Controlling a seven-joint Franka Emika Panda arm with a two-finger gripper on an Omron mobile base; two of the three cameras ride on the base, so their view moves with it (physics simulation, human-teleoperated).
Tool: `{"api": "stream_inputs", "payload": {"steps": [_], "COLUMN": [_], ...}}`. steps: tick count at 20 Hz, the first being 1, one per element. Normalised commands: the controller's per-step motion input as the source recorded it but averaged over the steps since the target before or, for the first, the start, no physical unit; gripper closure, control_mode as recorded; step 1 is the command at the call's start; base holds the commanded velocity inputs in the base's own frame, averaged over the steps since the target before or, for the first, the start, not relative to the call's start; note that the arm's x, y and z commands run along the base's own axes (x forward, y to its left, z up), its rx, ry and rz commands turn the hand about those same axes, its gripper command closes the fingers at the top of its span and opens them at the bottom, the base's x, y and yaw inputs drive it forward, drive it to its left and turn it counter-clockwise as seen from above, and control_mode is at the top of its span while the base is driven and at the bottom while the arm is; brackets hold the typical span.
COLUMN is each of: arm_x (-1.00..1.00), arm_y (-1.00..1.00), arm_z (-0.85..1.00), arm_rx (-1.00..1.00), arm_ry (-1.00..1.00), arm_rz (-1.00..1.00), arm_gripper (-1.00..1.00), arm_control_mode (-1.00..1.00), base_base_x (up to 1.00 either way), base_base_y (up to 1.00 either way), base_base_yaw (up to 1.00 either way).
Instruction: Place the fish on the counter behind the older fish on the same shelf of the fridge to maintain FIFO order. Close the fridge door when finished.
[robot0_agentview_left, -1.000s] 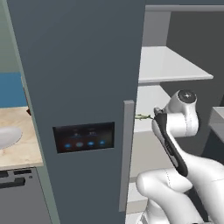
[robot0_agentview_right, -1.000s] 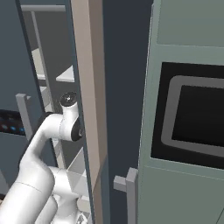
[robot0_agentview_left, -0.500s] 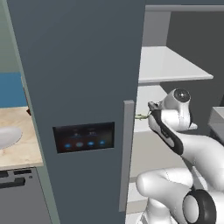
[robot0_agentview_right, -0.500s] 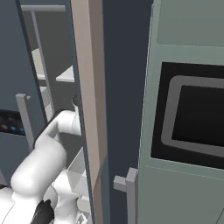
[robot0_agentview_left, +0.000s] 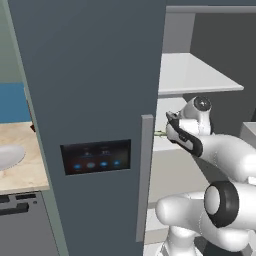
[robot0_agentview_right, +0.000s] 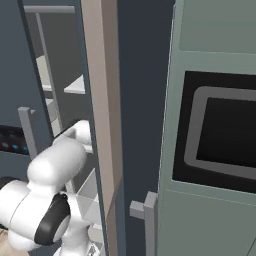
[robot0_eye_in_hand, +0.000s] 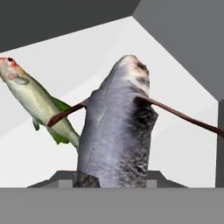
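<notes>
The end effector (robot0_agentview_left: 168, 131) grips the fish (robot0_eye_in_hand: 117, 127) inside the fridge (robot0_agentview_left: 95, 75); advancing carelessly could knock the older fish (robot0_eye_in_hand: 37, 103) aside

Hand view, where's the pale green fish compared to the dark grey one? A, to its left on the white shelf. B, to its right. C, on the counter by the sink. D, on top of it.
A: the older fish lies left of the fish on the white shelf inside the fridge.
</notes>
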Motion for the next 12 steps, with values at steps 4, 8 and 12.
{"api": "stream_inputs", "payload": {"steps": [4,8,12], "arm_x": [0.55,0.6,0.53], "arm_y": [-0.01,0.0,0.0], "arm_z": [-0.03,-0.02,-0.21], "arm_rx": [0.0,0.0,0.0], "arm_ry": [0.0,0.0,0.0], "arm_rz": [0.09,0.1,0.07], "arm_gripper": [1.0,1.0,1.0], "arm_control_mode": [-1.0,-1.0,-1.0], "base_base_x": [0.0,0.0,0.0], "base_base_y": [0.0,0.0,0.0], "base_base_yaw": [0.0,0.0,0.0]}}
